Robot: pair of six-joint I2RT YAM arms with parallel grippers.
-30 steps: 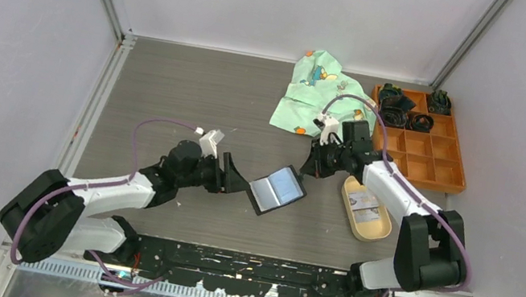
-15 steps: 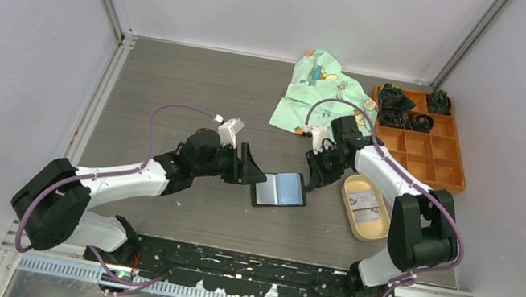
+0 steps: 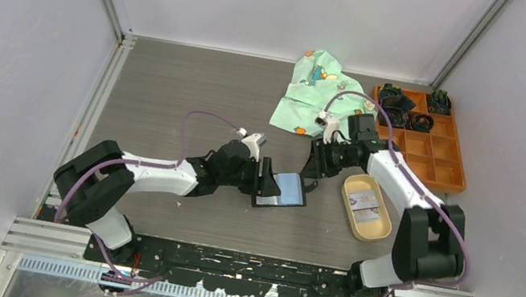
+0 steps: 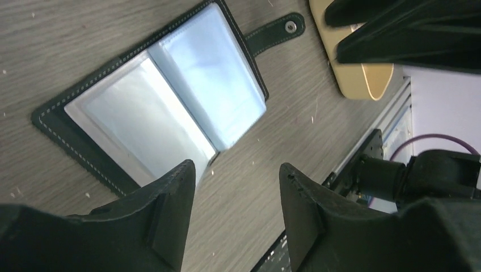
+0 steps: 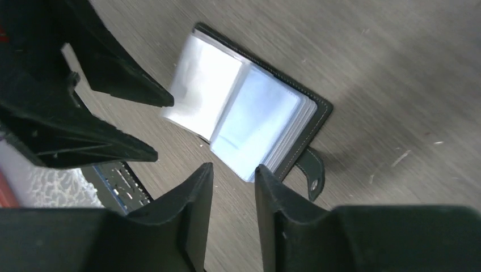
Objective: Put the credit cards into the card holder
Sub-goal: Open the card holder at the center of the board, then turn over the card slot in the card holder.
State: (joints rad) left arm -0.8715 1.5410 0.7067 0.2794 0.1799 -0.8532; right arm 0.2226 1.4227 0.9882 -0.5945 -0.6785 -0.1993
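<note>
The card holder is lying open on the desk, clear sleeves facing up, with its snap tab pointing toward the tan tray. The left fingers are hovering at the holder's left edge, spread well apart with nothing between them. The right fingers are hanging over its right side, parted by a narrow gap and gripping nothing. The credit cards are sitting in the tray, just right of the holder.
</note>
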